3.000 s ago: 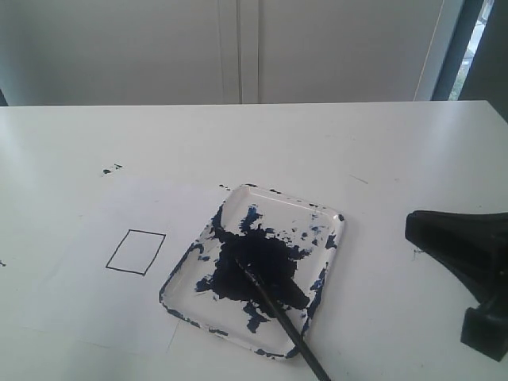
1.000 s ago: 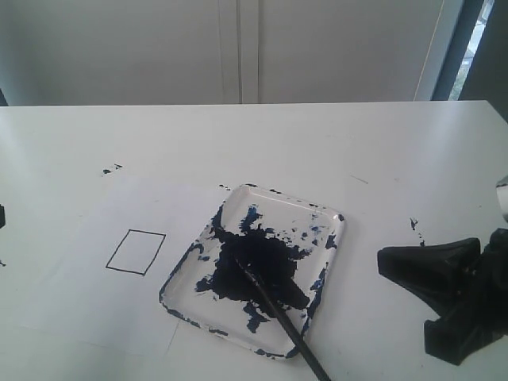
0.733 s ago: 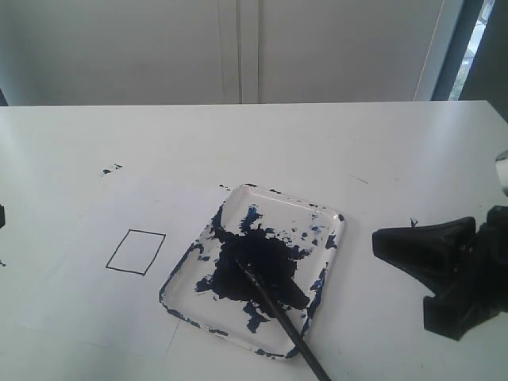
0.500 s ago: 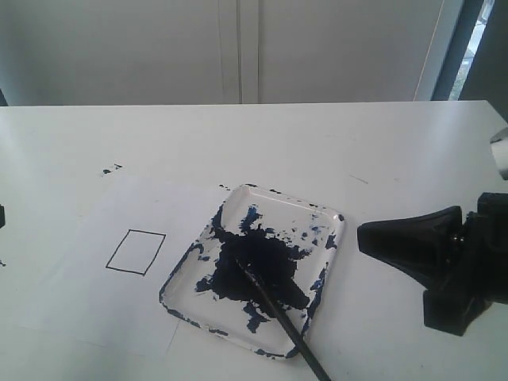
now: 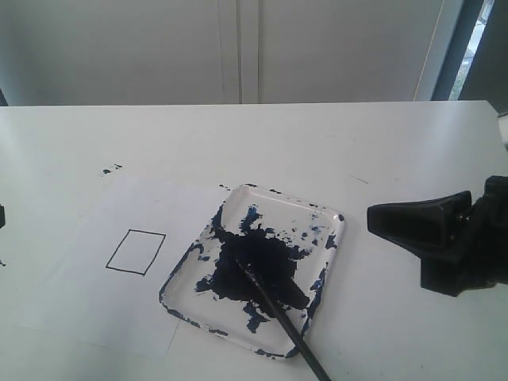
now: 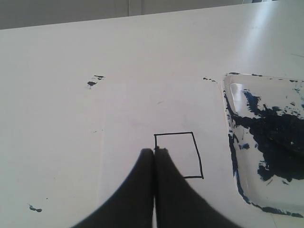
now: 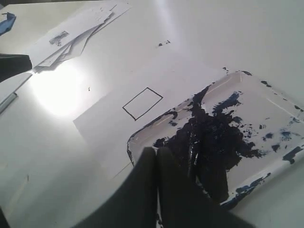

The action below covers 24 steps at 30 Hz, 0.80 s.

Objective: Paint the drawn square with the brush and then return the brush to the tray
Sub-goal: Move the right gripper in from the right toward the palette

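The drawn square (image 5: 136,252) is a blank black outline on the white paper, left of the tray (image 5: 336,217). The white tray is smeared with dark blue paint. The brush (image 5: 282,317) lies in it, tip in the blotch and handle sticking out over the near rim. My right gripper (image 5: 371,216) is shut and empty, a little to the right of the tray and pointing at it. In the right wrist view the gripper (image 7: 156,150) is over the tray's edge (image 7: 137,134). My left gripper (image 6: 155,151) is shut and empty, its tips high above the table, well left of the square (image 6: 178,156).
The white paper (image 5: 87,262) lies on the white table, with small paint specks (image 5: 111,168) beyond it. A loose stack of papers (image 7: 76,33) lies farther off in the right wrist view. A white wall stands behind the table.
My right gripper has come in from the right edge toward the tray and shifted up in the exterior view. The brush, tray and square have not moved.
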### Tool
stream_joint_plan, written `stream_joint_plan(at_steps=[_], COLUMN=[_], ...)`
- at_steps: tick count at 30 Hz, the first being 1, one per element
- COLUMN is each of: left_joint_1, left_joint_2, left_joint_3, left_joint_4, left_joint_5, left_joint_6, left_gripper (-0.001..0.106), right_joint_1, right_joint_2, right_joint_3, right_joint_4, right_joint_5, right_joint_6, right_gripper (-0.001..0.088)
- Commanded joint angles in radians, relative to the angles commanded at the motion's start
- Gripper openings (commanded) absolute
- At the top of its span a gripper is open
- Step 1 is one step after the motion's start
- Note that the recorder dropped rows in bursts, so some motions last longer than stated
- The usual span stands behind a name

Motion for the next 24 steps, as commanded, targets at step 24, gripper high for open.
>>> stream_joint_plan(at_steps=[24], left_joint_1=[0.0], left_joint_2=[0.0], left_joint_3=[0.0], left_joint_4=[0.0], left_joint_5=[-0.003], left_joint_6=[0.0], left_gripper=[0.0], right_joint_1=[0.023], right_joint_2=[-0.024], right_joint_3=[-0.003], right_joint_4=[0.81], right_joint_5=[0.586], right_joint_6=[-0.914], right_gripper=[0.0])
